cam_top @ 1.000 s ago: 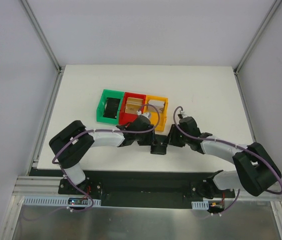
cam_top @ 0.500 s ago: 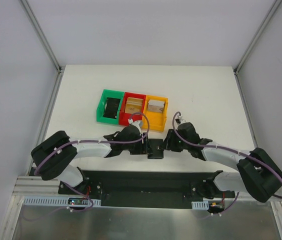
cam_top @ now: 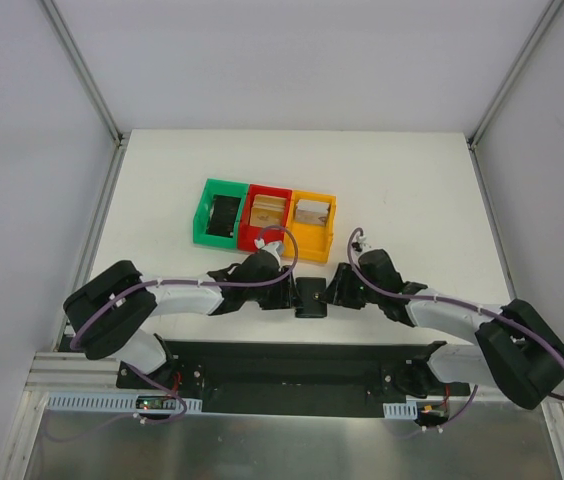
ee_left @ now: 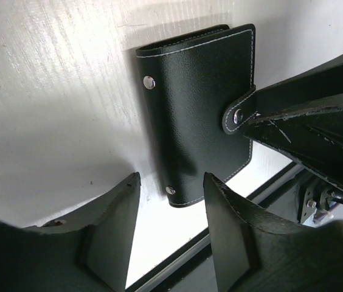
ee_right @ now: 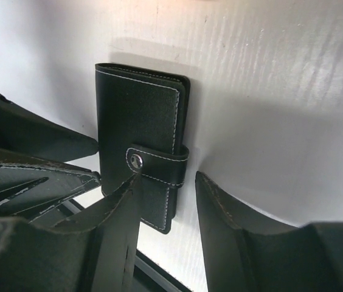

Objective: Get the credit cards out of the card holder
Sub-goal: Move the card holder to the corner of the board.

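Note:
The card holder (cam_top: 312,297) lies closed and flat near the table's front edge, its strap snapped shut. It fills the left wrist view (ee_left: 199,109) and the right wrist view (ee_right: 138,115). My left gripper (cam_top: 288,294) is open at its left side, and only the holder's near corner lies between the tips (ee_left: 171,177). My right gripper (cam_top: 339,290) is open at its right side (ee_right: 168,176). One fingertip rests by the strap's snap and the other stands clear of the edge. A tan block-like thing shows in the red bin and a whitish one in the orange bin (cam_top: 311,213).
A green bin (cam_top: 202,215) holding something black, a red bin (cam_top: 269,189) and an orange bin (cam_top: 314,196) stand in a row behind the grippers. The black base rail (cam_top: 292,360) runs right below the table's front edge. Frame posts rise at the back corners.
Both grippers have come down from beside the bins toward the front edge and now flank the card holder. Over the last half second they have barely moved.

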You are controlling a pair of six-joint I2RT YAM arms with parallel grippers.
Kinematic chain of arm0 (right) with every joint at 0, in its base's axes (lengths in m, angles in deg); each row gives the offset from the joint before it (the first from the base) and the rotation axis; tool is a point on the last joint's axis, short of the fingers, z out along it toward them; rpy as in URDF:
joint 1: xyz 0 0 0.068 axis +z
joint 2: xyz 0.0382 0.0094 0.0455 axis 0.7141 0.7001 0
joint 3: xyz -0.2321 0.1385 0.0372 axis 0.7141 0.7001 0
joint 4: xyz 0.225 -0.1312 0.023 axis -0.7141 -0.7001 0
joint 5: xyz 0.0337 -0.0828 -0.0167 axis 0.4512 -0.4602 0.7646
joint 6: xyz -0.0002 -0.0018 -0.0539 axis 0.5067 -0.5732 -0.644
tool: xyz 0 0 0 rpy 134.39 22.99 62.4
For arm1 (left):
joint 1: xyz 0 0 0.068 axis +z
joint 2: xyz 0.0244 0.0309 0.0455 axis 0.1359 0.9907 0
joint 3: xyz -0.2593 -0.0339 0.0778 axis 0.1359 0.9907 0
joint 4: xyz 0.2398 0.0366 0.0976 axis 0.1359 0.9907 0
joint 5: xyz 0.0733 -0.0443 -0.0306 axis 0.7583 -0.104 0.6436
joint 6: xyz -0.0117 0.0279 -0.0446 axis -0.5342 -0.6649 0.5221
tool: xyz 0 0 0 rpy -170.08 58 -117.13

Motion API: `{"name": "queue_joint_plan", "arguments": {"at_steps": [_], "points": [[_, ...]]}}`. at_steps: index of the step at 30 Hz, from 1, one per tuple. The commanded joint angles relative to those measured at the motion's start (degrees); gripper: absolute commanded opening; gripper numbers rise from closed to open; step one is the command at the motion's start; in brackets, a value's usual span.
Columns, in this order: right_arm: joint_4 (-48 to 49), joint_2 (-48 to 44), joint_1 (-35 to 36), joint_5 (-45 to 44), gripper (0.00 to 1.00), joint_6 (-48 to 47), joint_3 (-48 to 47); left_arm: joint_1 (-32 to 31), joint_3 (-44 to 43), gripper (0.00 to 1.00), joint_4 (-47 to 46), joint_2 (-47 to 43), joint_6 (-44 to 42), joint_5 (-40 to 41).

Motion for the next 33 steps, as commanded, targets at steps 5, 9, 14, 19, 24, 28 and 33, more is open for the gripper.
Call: {"name": "queue_joint_plan", "arguments": {"at_steps": [5,9,14,19,24,28,33], "points": [[-0.90,4.53,0.26,3.04,0.42,0.43,3.72,-0.51,-0.54,0.38,3.29,2.46,0.28,2.02],[0.42,5.33,0.26,4.01,0.37,0.51,4.43,-0.51,-0.98,0.27,3.38,3.52,0.37,1.67],[1.13,5.42,0.34,4.36,0.28,0.51,4.78,-0.51,-1.06,0.23,3.29,3.69,0.37,1.58],[1.30,5.24,0.26,4.80,0.19,0.51,4.78,-0.51,-0.98,0.22,3.38,3.43,0.37,1.58],[1.13,3.92,0.26,5.32,0.11,0.51,4.96,-0.51,-0.10,0.26,3.03,1.68,0.72,2.28],[0.78,1.99,0.26,6.11,0.00,0.16,4.96,-0.51,0.78,0.38,2.85,-1.22,0.63,3.34],[0.07,0.06,0.26,7.34,0.00,-0.19,4.60,-0.51,1.83,0.51,1.19,-3.68,0.72,2.99]]}}
